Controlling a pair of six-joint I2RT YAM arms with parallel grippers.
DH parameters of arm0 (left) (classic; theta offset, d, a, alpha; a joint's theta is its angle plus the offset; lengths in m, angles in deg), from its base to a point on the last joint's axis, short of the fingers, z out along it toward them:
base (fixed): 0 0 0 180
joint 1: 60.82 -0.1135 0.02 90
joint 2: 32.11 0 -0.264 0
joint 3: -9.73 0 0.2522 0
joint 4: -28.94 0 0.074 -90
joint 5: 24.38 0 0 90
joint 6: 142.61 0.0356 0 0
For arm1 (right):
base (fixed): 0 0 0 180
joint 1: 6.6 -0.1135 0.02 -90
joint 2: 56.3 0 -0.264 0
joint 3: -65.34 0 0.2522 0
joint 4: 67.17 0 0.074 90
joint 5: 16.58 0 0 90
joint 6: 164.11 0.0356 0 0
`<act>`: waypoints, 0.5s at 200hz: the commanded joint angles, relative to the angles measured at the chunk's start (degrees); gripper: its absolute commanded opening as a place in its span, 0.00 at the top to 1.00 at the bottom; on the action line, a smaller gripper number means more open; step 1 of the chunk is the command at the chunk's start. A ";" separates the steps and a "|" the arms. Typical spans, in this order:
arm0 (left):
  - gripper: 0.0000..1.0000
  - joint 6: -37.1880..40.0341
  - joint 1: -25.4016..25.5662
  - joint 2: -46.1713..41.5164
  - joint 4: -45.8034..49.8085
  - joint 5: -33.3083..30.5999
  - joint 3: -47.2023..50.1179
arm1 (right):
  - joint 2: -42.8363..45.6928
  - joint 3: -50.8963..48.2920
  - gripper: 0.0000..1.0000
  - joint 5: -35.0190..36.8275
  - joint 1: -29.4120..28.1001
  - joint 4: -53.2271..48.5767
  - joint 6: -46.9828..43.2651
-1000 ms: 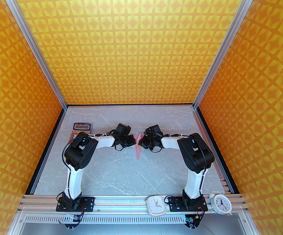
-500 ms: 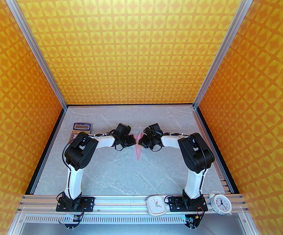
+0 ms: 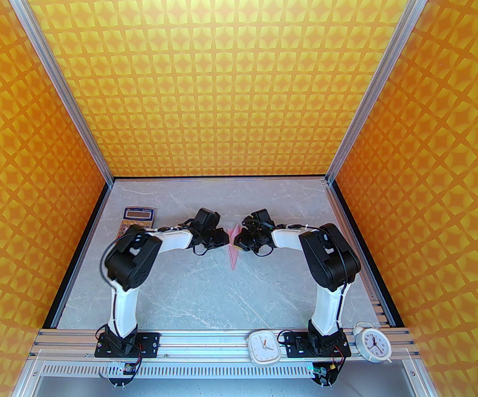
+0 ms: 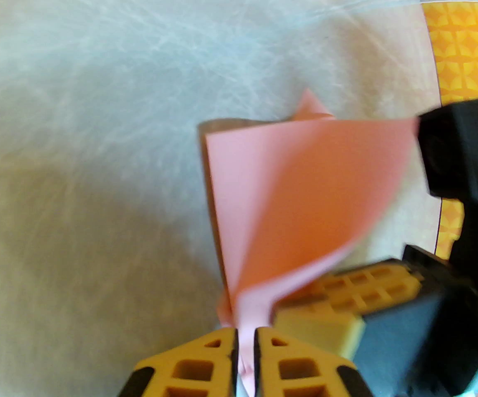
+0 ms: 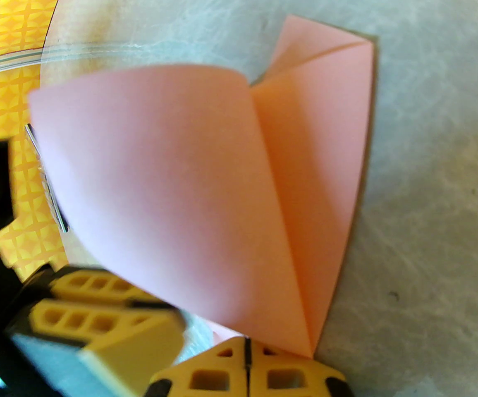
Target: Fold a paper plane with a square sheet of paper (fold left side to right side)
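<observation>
The paper plane (image 3: 233, 257) lay near the middle of the table (image 3: 206, 300), between the two wrists, a slim pink strip pointing toward the arms' bases. In the wrist views one half lay flat on the marble with a crease down it, while the other half stood up as a loose, bowed flap. The left gripper (image 4: 245, 341) was slightly open at the edge of that flap, pink paper showing in the slit between its jaws. The right gripper (image 5: 247, 347) sat partway along the plane with its jaws pressed together; whether any paper was caught between them could not be told. To do the fold well, the left arm would likely need to carry the flap across low and slowly until its free edge met the right edge. The right gripper should hold the paper steady so the lower layer does not slide, and the crease should be pressed only once the edges line up. Compared with a second earlier, the left arm's elbow had swung outward and down, blurred with motion, and its wrist had barely moved. This uncovered more of the calculator (image 3: 136, 221), while the right arm and the plane had barely shifted.
</observation>
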 commanded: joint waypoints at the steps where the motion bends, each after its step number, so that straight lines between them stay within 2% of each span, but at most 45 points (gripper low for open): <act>1: 0.90 -2.77 0.96 -6.18 -2.43 -1.51 3.60 | -1.56 -0.77 0.95 4.32 0.23 -4.36 -0.92; 31: 0.99 -7.03 3.62 -9.07 -6.02 -1.47 7.73 | -1.69 -0.90 0.95 4.40 0.25 -4.16 -0.82; 35: 1.00 -7.69 5.42 -9.27 -6.73 -1.47 8.32 | -1.66 -0.98 0.95 4.46 0.24 -4.12 -0.74; 100: 1.00 -13.79 11.64 -6.26 -10.21 -4.33 8.97 | -1.96 -1.59 0.95 4.54 0.25 -3.19 0.24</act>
